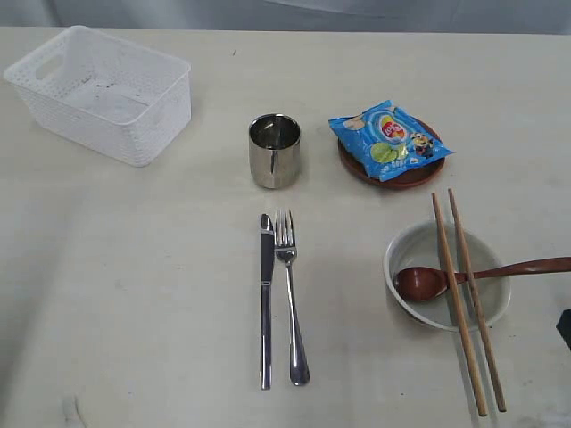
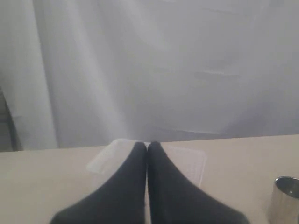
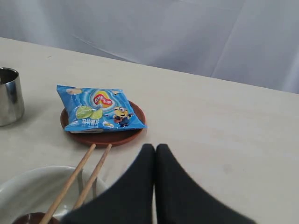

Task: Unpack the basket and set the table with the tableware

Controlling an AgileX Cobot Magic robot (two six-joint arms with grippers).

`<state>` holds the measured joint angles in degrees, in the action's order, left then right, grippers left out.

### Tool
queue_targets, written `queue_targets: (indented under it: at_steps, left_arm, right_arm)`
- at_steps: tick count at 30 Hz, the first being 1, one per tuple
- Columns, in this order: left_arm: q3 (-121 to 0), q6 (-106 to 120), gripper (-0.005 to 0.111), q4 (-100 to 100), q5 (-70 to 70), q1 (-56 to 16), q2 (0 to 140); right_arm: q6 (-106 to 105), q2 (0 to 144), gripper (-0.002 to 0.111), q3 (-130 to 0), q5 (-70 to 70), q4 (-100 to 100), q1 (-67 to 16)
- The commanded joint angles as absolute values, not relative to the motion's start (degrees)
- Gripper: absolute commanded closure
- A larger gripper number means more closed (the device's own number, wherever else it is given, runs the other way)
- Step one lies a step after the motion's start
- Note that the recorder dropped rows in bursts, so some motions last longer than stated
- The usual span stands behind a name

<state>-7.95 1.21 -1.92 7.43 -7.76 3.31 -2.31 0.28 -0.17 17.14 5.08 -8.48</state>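
Exterior view is showing the scuffed pale beige table [image 1: 134, 294], with the white basket [image 1: 103, 94] sitting at its far left corner. The steel cup [image 1: 274, 152], knife [image 1: 266, 294] and fork [image 1: 292, 312] are lying mid-table. The chip bag [image 1: 389, 140] is resting on the reddish-brown plate [image 1: 406, 181]. The chopsticks [image 1: 459, 308] and spoon [image 1: 419, 283] are lying across the bowl [image 1: 391, 267]. A grey curtain [image 2: 163, 70] is hanging behind. The left gripper [image 2: 147, 145] and right gripper [image 3: 155, 147] are hovering clenched, grasping nothing.

The blue chip bag [image 3: 99, 108] has a round red and yellow badge [image 3: 103, 99]; its letters are too small and blurry to read.
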Motion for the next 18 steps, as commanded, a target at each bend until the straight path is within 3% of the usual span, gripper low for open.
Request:
queue_targets:
  at_steps: [1, 18]
  left_arm:
    - [-4.0, 0.8, 0.106, -2.2, 6.9, -5.9, 0.0]
    - [0.0, 1.6, 0.106, 1.4, 13.9, -5.9, 0.0]
  right_arm:
    - [-2.1, 0.0, 0.108, 0.0, 17.1, 5.1, -8.2]
    - [-2.1, 0.0, 0.108, 0.0, 17.1, 5.1, -8.2]
